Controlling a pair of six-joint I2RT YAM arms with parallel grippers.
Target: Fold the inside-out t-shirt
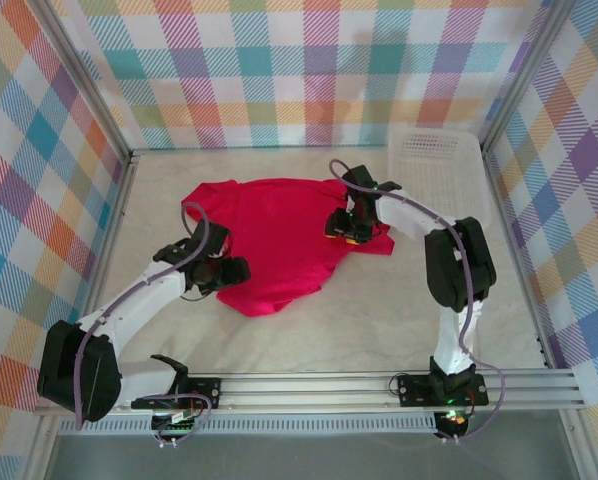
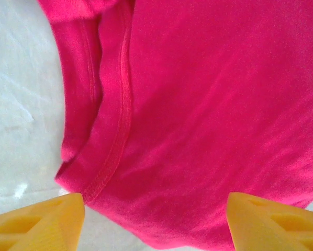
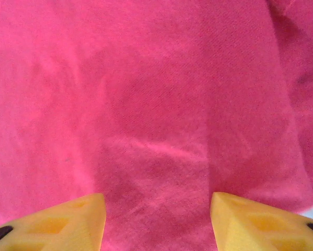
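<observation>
Both end effectors open and empty over a rumpled red t-shirt [image 1: 279, 240] on the worktop [image 1: 399, 300].

Left end effector [image 1: 237, 270] spread wide at the shirt's near left edge, gripping nothing. Between and ahead of its yellow fingertips [image 2: 36, 222], a stitched hem [image 2: 120, 130] and a folded-over layer of cloth, with bare worktop off to the left. Right end effector [image 1: 349, 232] parted less widely, also gripping nothing, poised over the shirt's right side. Beneath and ahead of its fingertips [image 3: 57, 222], plain red cloth with a soft crease between them. Beyond the right end effector, in the far right corner, a white basket [image 1: 437, 160], apart from the shirt.
</observation>
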